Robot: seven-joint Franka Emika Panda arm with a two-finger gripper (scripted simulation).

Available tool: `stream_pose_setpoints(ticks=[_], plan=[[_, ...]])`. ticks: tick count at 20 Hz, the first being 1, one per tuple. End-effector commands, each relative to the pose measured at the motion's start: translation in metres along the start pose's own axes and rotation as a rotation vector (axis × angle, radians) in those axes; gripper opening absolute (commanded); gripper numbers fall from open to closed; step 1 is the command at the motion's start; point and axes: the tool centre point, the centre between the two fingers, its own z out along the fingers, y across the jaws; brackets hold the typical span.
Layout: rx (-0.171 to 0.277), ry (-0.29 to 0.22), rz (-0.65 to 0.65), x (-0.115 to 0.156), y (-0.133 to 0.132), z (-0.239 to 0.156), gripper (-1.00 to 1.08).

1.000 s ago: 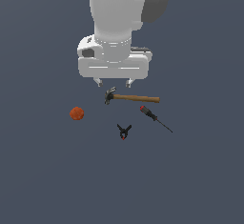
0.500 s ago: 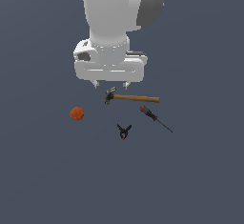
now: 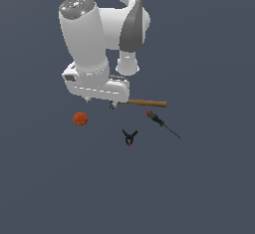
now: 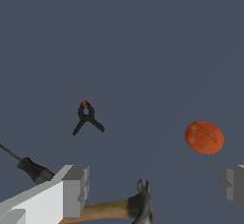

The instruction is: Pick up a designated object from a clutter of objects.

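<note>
Three tools, hammer [image 3: 144, 102], screwdriver [image 3: 161, 123] and clamp [image 3: 130, 138], lie apart from the ball [image 3: 80, 119]; jaws open, empty

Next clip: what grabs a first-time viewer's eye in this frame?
The bulky white arm fills the upper part of the exterior view, its end effector open and empty, hanging over the hammer. The orange-red ball stands out against the dark floor, alone toward the exterior view's left. The black clamp and screwdriver lie apart from it, toward the right.
</note>
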Motion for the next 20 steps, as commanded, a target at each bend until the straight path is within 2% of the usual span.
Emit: stream_pose_setpoints(ticks=[1,7,11,16,20], plan=[[0.008,-0.001,0.070,0.001,0.023,0.023,1.00],[0.015,0.002,0.261,-0.005,0.088,0.083,1.00],[0.011,0.004,0.360,-0.015,0.122,0.113,1.00],[0.002,0.006,0.444,-0.026,0.151,0.137,1.00],[-0.003,0.007,0.479,-0.032,0.163,0.147,1.00]])
